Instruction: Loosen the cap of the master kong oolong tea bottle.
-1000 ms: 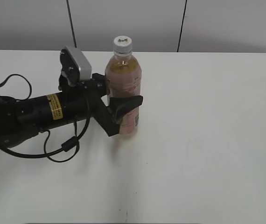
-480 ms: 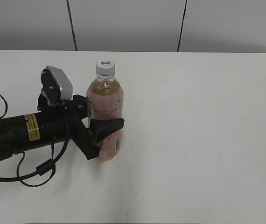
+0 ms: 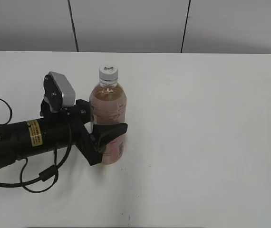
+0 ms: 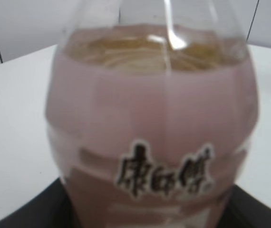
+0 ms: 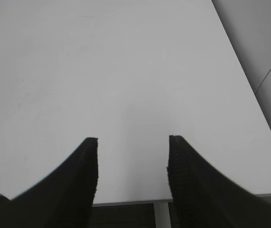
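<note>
In left tool: upright bottle, capped.

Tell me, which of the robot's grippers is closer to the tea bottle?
Left. The left gripper is clamped around the tea bottle. The right gripper is open over bare table, and does not appear in the exterior view.

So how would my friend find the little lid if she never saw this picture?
Look on the big white table for the black robot arm on the left; its left gripper is clamped around a tall bottle of amber tea with a pink label. The cap sits on the very top of that bottle. It is small, round and white with a tiny dark mark on top.
</note>
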`<move>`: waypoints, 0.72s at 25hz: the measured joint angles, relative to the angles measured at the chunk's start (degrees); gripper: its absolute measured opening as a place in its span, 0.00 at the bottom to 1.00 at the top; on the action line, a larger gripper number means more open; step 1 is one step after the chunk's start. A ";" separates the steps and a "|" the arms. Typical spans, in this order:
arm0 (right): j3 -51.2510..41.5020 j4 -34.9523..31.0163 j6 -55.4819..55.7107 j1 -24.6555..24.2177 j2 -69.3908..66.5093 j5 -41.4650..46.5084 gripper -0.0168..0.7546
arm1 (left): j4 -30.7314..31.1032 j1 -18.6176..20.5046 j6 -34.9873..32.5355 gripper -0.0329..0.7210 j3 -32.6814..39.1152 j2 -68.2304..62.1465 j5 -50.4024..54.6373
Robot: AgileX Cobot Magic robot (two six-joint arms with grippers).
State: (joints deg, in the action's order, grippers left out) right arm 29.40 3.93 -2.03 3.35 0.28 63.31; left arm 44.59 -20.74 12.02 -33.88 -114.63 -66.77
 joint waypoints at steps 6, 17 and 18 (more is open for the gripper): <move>0.00 0.00 0.00 0.00 0.00 0.00 0.50 | 0.10 0.00 -0.06 0.58 -0.04 -0.41 -0.78; 0.00 0.00 0.00 0.00 0.00 0.00 0.50 | 0.36 1.37 -2.21 0.58 2.53 -0.41 -2.89; 0.00 0.00 0.00 0.00 0.00 0.00 0.50 | 0.36 1.48 -2.33 0.58 2.83 -0.41 -3.10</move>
State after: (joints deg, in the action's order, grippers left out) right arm 29.40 3.93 -2.03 3.35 0.28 63.31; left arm 44.95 -19.26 9.69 -31.05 -115.04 -69.87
